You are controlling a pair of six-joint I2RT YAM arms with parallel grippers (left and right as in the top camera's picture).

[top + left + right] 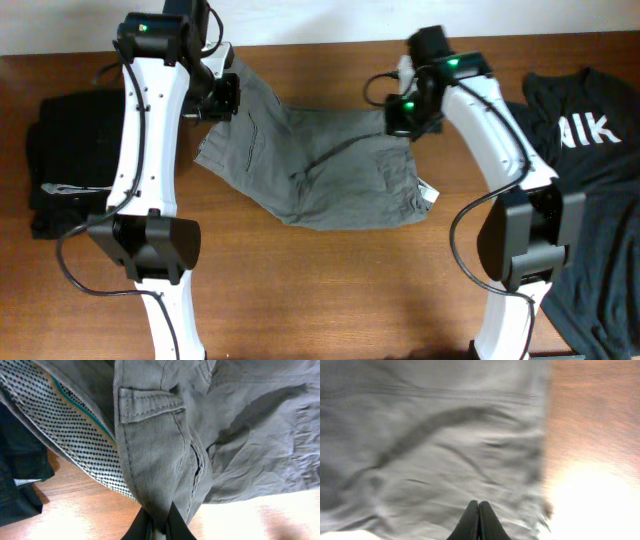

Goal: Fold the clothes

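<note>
The clothes, grey-khaki shorts [330,170], lie spread across the middle of the table, with a small white label [428,192] at their right edge. My left gripper [222,100] is at their upper left corner. In the left wrist view it [159,521] is shut on a bunched fold of the shorts [160,450] below a belt loop, and the dotted waistband lining shows. My right gripper [398,115] is at the upper right corner. In the right wrist view it [478,506] is shut tight, with the shorts' fabric [435,445] running right up to its tips.
A pile of black clothing [70,160] lies at the table's left end and shows in the left wrist view as a dark garment [15,475]. A dark printed T-shirt [590,130] covers the right end. Bare wooden table [330,290] lies in front of the shorts.
</note>
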